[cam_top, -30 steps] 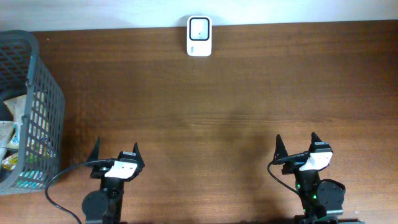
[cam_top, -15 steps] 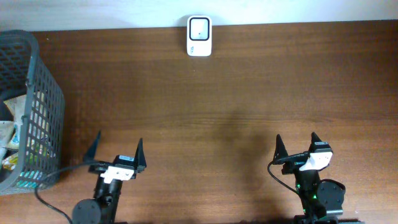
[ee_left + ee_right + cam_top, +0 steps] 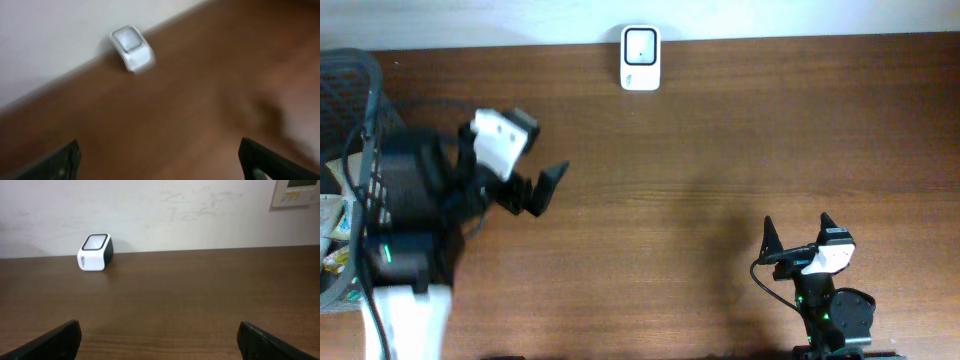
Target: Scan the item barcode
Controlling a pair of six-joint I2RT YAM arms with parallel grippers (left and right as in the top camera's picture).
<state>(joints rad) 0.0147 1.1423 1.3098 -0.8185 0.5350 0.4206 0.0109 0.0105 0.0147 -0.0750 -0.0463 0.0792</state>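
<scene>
A white barcode scanner [image 3: 640,45] stands at the table's far edge; it also shows blurred in the left wrist view [image 3: 131,47] and sharp in the right wrist view [image 3: 95,252]. Several packets [image 3: 330,225] lie in the grey basket [image 3: 360,80] at the far left, mostly hidden by its wall and my left arm; no barcode shows. My left gripper [image 3: 535,185] hangs open and empty above the table right of the basket, its fingers [image 3: 60,162] far apart. At the near right, my right gripper [image 3: 798,235] rests open over bare wood, with nothing between its fingers [image 3: 270,340].
The brown wooden table [image 3: 720,150] runs back to a white wall. A wall control panel [image 3: 297,192] shows at the top right of the right wrist view. The left arm's body overlaps the basket's right side.
My left arm has swung up from its rest pose at the near left and moved back toward the basket, its view now motion-blurred. The right arm has not moved.
</scene>
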